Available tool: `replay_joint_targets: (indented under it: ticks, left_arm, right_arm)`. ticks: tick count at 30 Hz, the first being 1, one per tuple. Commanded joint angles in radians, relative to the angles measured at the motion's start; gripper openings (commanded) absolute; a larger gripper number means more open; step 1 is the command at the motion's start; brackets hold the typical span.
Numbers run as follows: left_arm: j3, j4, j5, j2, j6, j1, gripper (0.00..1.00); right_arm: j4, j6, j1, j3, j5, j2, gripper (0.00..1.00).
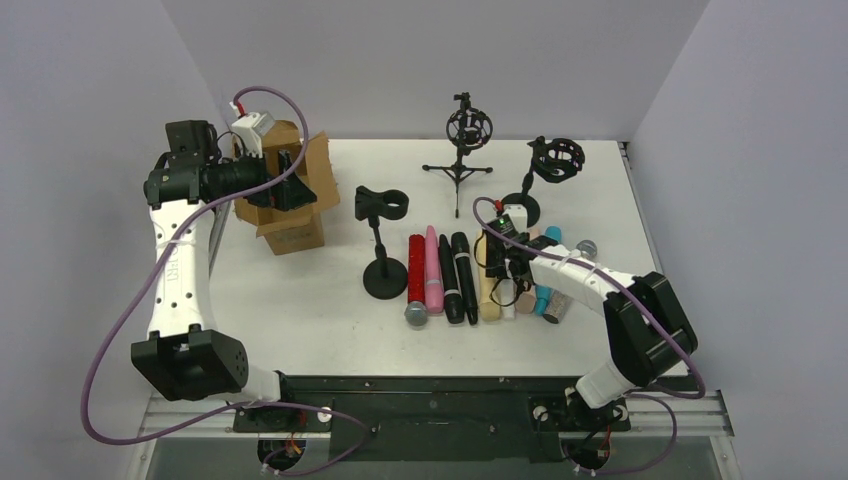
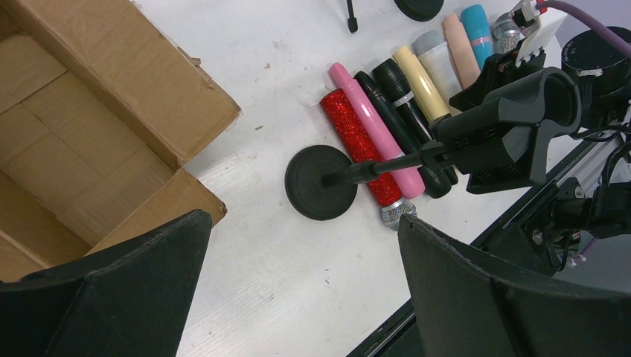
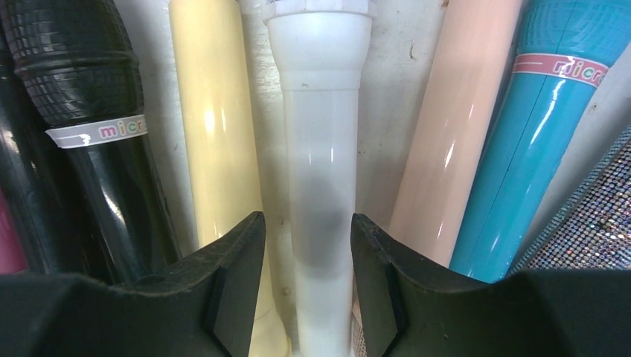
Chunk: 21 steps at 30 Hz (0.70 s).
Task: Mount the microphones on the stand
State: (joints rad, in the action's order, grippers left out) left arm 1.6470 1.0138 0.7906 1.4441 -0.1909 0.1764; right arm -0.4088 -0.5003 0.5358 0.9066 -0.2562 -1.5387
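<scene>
Writing: a white band on one black mic (image 3: 82, 111) reads "micr" in coloured letters, and a pink band on the teal mic (image 3: 536, 134) reads "micr", the rest of each word turned out of sight. Mics: all lie flat in one row on the table (image 1: 300, 310), side by side; from the left, red mic (image 2: 353, 137), pink mic (image 2: 372, 126), two black, yellow mic (image 3: 212, 111), white mic (image 3: 320, 111), peach mic (image 3: 446, 126), teal, then a glitter mic (image 3: 603, 216) at the right end. Right gripper (image 3: 305, 223): down over the middle of the row, jaws part-way apart either side of the white mic, a gap showing at the left pad only, nothing lifted; from above, this arm hides the middle of the row. Clip stand (image 1: 380, 203): upright, its round base just left of the red mic; from the left wrist its stem crosses in front of the red and pink mics. Tripod stand (image 1: 465, 130): at the back, with a ring mount, well apart from the row. Ring stand (image 1: 553, 160): round base, just behind the row's right half. Box (image 1: 285, 215): brown cardboard, back left, flaps open, its folded floor in view. Left gripper (image 2: 303, 216): raised over the box, jaws spread wide, holding nothing.
</scene>
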Motion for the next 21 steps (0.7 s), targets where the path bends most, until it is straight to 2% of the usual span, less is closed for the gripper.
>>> replay_joint_targets:
  ticks: [1, 9, 21]
  left_arm:
    - [0.040, -0.025, 0.023, -0.004, -0.021, 0.001, 0.96]
    - [0.040, -0.029, 0.004, -0.007, -0.041, 0.001, 0.96]
    - [0.085, -0.038, -0.008, -0.013, -0.055, -0.004, 0.96]
  right_arm:
    - [-0.017, 0.014, 0.031, 0.080, -0.049, 0.036, 0.42]
    - [-0.012, -0.014, 0.083, 0.091, -0.007, 0.018, 0.42]
    - [0.047, -0.034, 0.116, -0.021, 0.009, -0.055, 0.41]
